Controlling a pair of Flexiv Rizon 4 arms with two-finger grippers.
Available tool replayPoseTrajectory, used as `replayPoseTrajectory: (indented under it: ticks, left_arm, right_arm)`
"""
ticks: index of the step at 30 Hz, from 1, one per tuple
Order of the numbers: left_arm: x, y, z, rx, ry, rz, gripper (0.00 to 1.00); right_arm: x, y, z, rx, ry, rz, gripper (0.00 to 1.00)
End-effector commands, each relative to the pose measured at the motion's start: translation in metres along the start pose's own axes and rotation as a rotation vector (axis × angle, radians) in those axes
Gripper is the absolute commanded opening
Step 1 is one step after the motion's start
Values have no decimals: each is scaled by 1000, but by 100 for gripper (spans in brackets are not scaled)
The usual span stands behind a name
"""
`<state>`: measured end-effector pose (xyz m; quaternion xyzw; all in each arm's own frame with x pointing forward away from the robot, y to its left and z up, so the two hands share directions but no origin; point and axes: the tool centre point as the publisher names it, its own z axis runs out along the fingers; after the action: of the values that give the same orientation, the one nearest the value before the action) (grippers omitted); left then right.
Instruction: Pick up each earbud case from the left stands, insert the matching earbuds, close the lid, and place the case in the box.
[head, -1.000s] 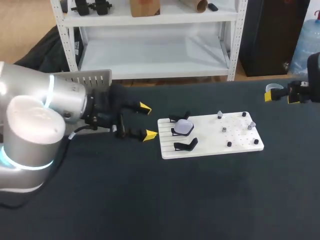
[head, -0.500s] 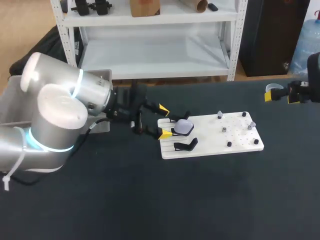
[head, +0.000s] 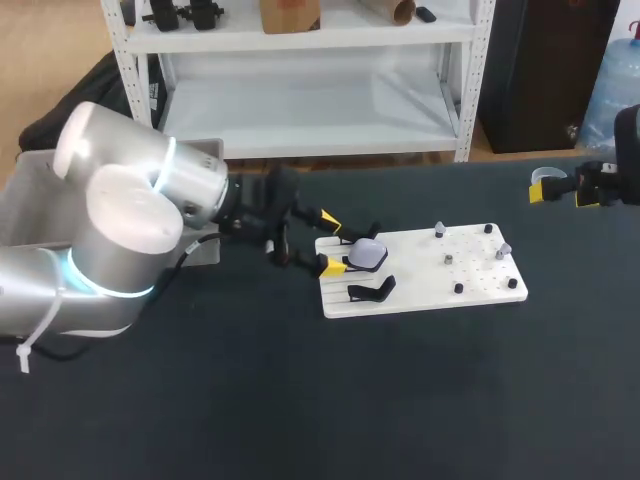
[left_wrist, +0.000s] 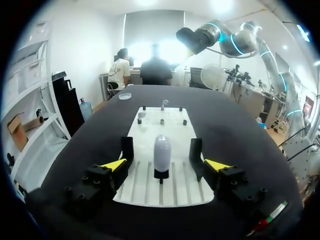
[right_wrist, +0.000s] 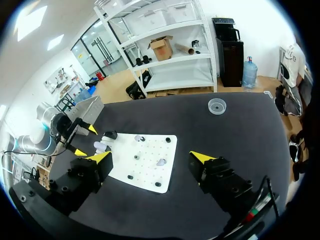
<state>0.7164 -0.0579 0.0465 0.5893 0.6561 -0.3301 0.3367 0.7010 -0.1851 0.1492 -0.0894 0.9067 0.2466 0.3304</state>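
Observation:
A white board (head: 420, 270) lies on the dark table with black stands at its left end. A white earbud case (head: 368, 254) sits closed on the middle stand; the two stands beside it (head: 372, 290) hold nothing. My left gripper (head: 328, 242) is open at the board's left edge, just short of the case. In the left wrist view the case (left_wrist: 161, 152) stands ahead of the gripper (left_wrist: 167, 165), in line with the gap between its fingers. Small earbuds (head: 503, 248) rest among black pegs at the board's right end. My right gripper (head: 565, 188) is open at the table's far right, holding nothing.
A grey plastic box (head: 190, 155) stands at the table's back left, behind my left arm. A small clear round dish (right_wrist: 216, 105) sits on the table ahead of the right gripper. Dark tabletop surrounds the board (right_wrist: 145, 160) on all sides.
My left arm has swung right, carrying its open gripper from just left of the board up to the case's stand. The right arm has not moved.

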Motion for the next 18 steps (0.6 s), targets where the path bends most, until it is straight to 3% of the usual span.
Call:
replayPoseTrajectory:
  ticks: [1, 4, 8, 12, 16, 18]
  left_arm:
    - [1, 5, 9, -4, 8, -6, 100]
    - [4, 8, 12, 0, 10, -17, 85]
    - [6, 9, 16, 21, -16, -20, 82]
    - [5, 7, 21, 31, -21, -18, 61]
    - [7, 4, 28, 42, -28, -24, 60]
    - [7, 3, 30, 47, -42, -30, 53]
  right_arm:
    - [0, 0, 0, -1, 1, -1, 100]
    - [0, 0, 0, -1, 1, -1, 100]
    - [0, 0, 0, -1, 1, -1, 100]
    - [0, 0, 0, -1, 1, -1, 100]
    - [0, 0, 0, -1, 1, -1, 100]
    - [0, 0, 0, -1, 1, -1, 100]
